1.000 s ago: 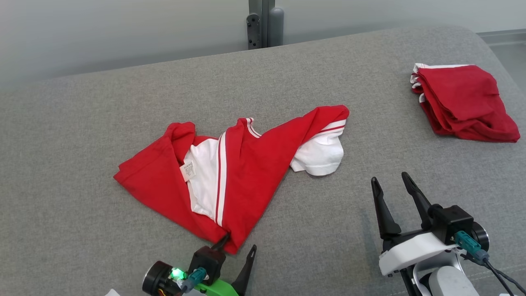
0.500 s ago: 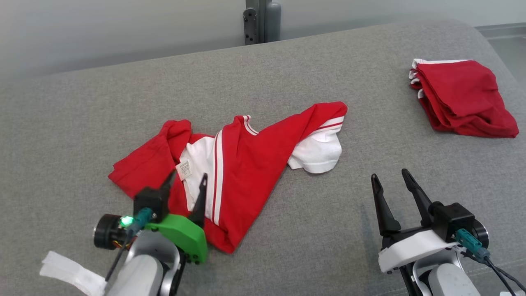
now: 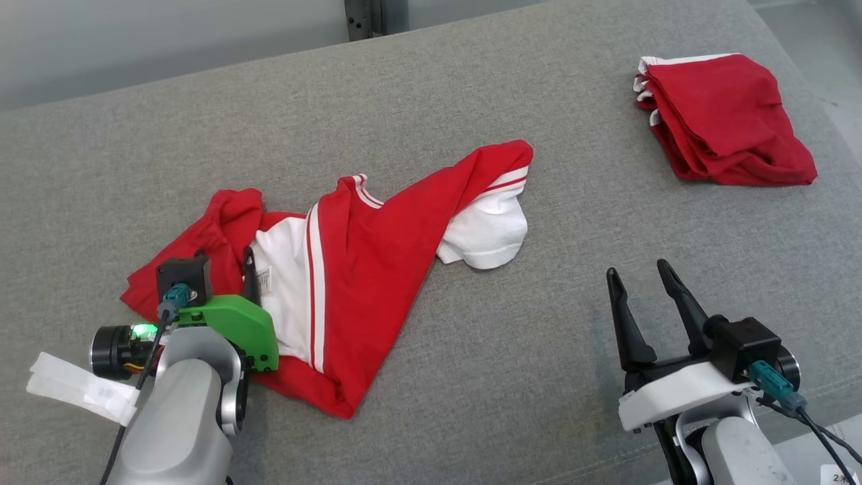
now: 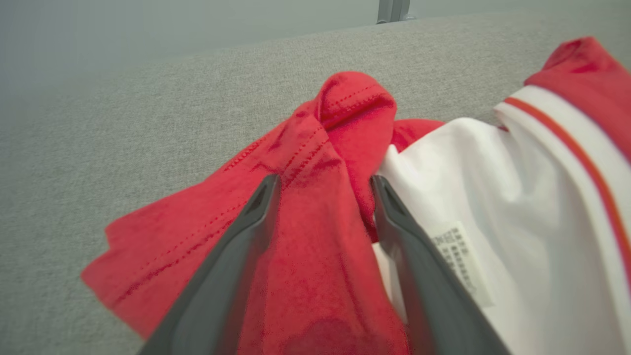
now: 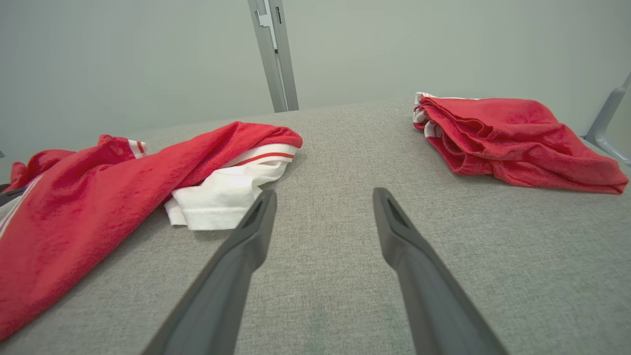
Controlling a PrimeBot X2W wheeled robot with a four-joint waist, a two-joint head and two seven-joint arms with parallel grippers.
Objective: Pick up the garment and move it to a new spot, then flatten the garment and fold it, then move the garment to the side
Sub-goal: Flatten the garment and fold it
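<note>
The garment (image 3: 363, 269) is a red and white shirt lying crumpled on the grey cushion (image 3: 539, 350), left of centre. My left gripper (image 3: 225, 259), on its green mount, is over the shirt's left red part. In the left wrist view this gripper (image 4: 325, 182) is open, and its fingers (image 4: 236, 236) stand on either side of a raised red fold of the garment (image 4: 345, 108), beside the white panel with a label. My right gripper (image 3: 637, 269) is open over bare cushion at the lower right, apart from the shirt's white sleeve (image 5: 222, 197).
A second red garment (image 3: 724, 121) lies folded at the far right of the cushion, also in the right wrist view (image 5: 512, 140). A metal post (image 3: 367, 17) stands behind the cushion's far edge. White tape (image 3: 74, 387) hangs from my left arm.
My left gripper has moved from the shirt's near hem forward and left, onto its left red part, staying open. The head camera has shifted. The right gripper has moved slightly to the right.
</note>
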